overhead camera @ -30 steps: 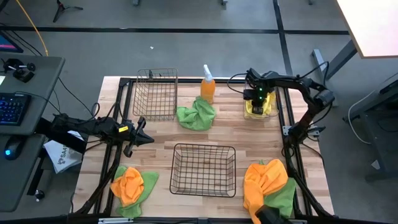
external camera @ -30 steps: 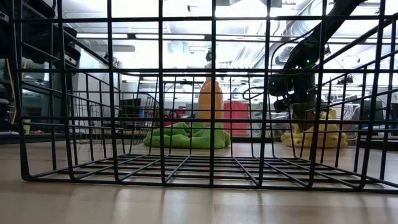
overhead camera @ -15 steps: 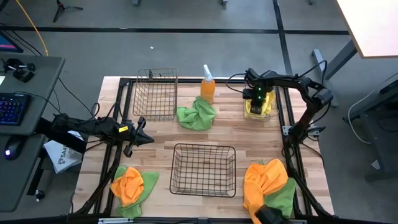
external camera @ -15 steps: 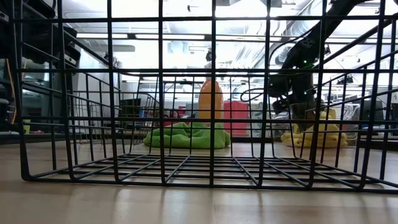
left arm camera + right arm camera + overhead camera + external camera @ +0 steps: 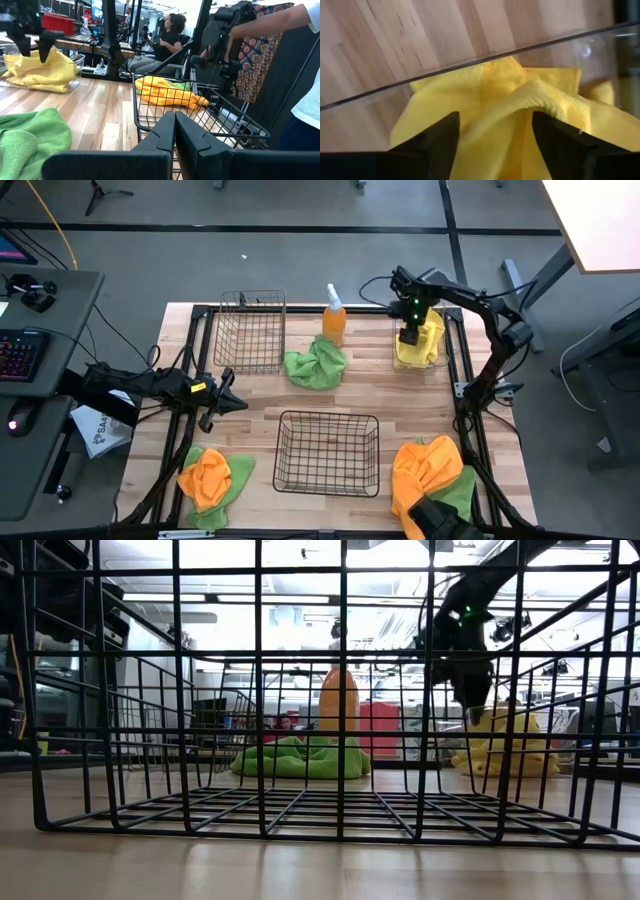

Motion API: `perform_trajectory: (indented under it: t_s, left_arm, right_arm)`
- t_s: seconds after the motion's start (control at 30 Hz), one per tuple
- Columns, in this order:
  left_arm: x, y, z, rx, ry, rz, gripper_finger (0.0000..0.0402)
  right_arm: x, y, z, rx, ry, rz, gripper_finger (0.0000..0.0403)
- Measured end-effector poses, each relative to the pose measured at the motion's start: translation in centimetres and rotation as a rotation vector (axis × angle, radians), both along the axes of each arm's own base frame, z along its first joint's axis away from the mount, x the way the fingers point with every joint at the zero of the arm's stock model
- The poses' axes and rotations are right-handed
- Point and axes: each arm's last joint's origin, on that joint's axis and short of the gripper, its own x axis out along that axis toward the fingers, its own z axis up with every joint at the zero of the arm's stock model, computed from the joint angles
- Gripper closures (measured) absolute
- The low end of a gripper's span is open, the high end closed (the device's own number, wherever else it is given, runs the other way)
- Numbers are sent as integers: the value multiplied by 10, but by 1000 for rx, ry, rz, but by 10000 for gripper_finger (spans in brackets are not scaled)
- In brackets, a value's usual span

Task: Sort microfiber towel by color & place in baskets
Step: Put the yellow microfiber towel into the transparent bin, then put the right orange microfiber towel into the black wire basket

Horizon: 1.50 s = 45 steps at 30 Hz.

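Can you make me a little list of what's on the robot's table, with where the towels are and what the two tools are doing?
yellow towel: in the clear bin
right tool: open, above the yellow towel
left tool: shut, at the table's left side
green towel: loose, beside the orange spray bottle
wire baskets: tall one and wide one, no towels inside
orange-and-green towel piles: front left, front right

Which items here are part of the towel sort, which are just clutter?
Job: yellow towel in clear bin; green towel; orange-and-green piles; tall wire basket; wide wire basket.
Clutter: orange spray bottle; keyboard on side desk.
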Motion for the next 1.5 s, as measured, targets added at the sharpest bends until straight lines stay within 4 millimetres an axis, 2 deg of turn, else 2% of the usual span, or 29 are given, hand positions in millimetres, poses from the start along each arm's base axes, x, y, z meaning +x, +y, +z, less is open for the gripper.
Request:
perform_trajectory:
  t_s: [0.17, 0.37, 0.5, 0.57, 0.7, 0.87, 0.97, 1.03, 1.1, 1.2, 1.27, 1.37, 1.5]
  left_arm:
    - [0, 0, 0, 0, 0, 0, 401]
    - [0, 0, 0, 0, 0, 0, 401]
    - [0, 0, 0, 0, 0, 0, 401]
    - [0, 0, 0, 0, 0, 0, 401]
    - [0, 0, 0, 0, 0, 0, 401]
    - [0, 0, 0, 0, 0, 0, 401]
    - [0, 0, 0, 0, -1, 0, 401]
    - [0, 0, 0, 0, 0, 0, 401]
    - [0, 0, 0, 0, 0, 0, 401]
    - [0, 0, 0, 0, -1, 0, 401]
    - [0, 0, 0, -1, -4, 0, 401]
    - [0, 0, 0, -1, -3, 0, 401]
    - [0, 0, 0, -1, -2, 0, 401]
  right_arm:
    - [3, -3, 32, -8, -24, -18, 119]
    - [10, -5, 64, 40, -171, -135, 114]
    - [21, 2, 74, 257, -366, -272, 114]
    - [31, 13, 73, 407, -447, -269, 114]
    - [59, 54, 66, 621, -452, -170, 114]
    - [96, 140, 59, 716, -270, 75, 114]
    - [100, 196, 58, 703, -71, 209, 114]
    - [99, 227, 56, 629, 28, 291, 114]
    - [91, 253, 56, 535, 77, 316, 114]
    - [70, 279, 60, 400, 148, 327, 114]
    - [55, 290, 57, 324, 178, 261, 114]
    - [31, 302, 53, 301, 115, 120, 114]
    - [-3, 314, 26, 310, 78, -69, 114]
